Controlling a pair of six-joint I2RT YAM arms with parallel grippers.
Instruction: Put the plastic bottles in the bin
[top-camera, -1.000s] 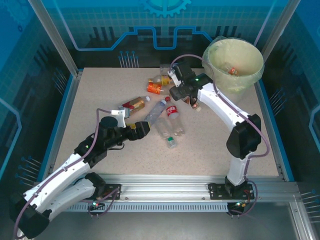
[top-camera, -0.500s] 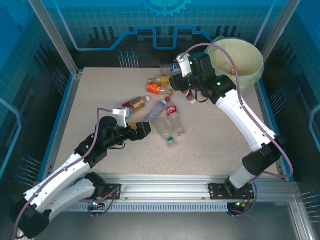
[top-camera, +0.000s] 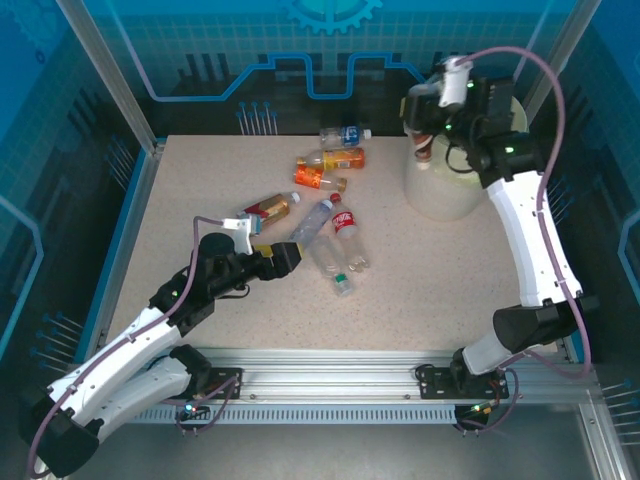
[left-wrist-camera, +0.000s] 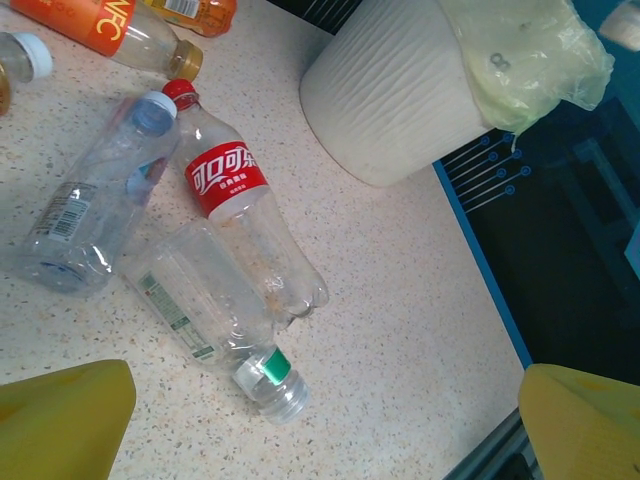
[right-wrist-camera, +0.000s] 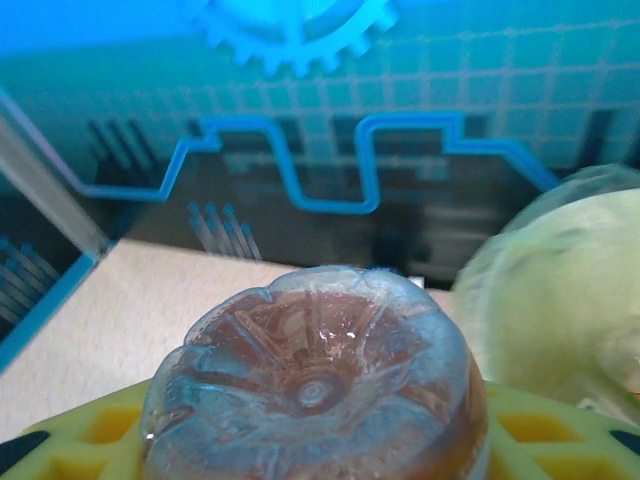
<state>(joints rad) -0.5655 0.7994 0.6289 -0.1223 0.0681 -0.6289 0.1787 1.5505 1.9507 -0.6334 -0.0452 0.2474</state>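
right gripper (top-camera: 424, 142) clamped on a brownish clear plastic bottle (right-wrist-camera: 315, 390), up by the round cream bin (top-camera: 445, 195) rim | left gripper (top-camera: 288, 258) jaws wide, raised well above the clear plastic bottles (left-wrist-camera: 240, 230) on the speckled table (top-camera: 430, 290)

Top camera: you looked down on the whole table (top-camera: 420, 300) from behind. Left wrist: close and oblique, sharing the bin (left-wrist-camera: 390, 100) and red-labelled bottle (left-wrist-camera: 228, 182). Right wrist: faced the rear wall (right-wrist-camera: 300, 130).
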